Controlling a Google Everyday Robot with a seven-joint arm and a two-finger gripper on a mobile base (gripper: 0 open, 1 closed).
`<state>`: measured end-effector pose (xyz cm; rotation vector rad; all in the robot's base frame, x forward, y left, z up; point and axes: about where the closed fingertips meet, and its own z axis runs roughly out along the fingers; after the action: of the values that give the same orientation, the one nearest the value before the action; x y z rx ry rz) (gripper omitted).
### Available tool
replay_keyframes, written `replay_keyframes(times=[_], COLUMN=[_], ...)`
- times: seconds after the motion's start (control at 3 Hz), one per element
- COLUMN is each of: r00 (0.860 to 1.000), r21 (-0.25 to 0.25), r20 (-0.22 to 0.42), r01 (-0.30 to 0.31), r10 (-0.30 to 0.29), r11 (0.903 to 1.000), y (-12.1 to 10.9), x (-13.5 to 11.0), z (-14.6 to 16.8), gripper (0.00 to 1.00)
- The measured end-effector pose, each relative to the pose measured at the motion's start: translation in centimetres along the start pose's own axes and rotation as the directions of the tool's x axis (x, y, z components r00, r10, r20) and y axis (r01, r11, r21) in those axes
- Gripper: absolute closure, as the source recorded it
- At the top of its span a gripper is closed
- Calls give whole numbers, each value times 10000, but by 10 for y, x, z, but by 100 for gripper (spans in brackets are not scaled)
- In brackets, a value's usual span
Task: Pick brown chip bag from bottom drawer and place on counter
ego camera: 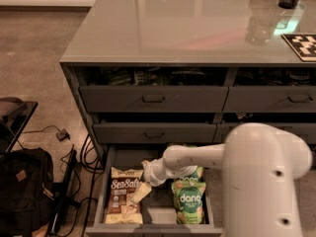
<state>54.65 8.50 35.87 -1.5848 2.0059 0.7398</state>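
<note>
The bottom drawer [105, 176] is pulled open at the foot of the cabinet. The brown chip bag [121, 193] with white "Sea Salt" script lies flat in its left part. My gripper [139, 190] reaches down into the drawer from the right, its cream fingers [141, 191] over the bag's right edge. A green "dang" bag [189, 202] lies to the right of the gripper, with another green bag partly hidden behind my arm. The counter [168, 23] is the glossy grey-green top above.
My white arm [261, 181] fills the lower right. A black cup [260, 24] and a checkered tag [302, 45] sit on the counter's right. A black backpack [23, 191], a stand and cables [88, 152] lie on the floor at left.
</note>
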Motion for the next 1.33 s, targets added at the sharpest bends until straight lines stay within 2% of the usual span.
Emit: replay_keyframes(times=[0.33, 0.67, 1.0, 1.33], r00=[9929, 9727, 9727, 9770], r21=[540, 870, 868, 399], r20=[-1163, -2092, -2092, -1941], r01=[-198, -836, -836, -821], r10=[260, 1002, 1002, 883], r11=[9983, 9927, 9927, 9958], y=[-19, -52, -52, -47], x=[28, 75, 75, 73], z=[37, 90, 91, 108], gripper=[0, 0, 0, 0])
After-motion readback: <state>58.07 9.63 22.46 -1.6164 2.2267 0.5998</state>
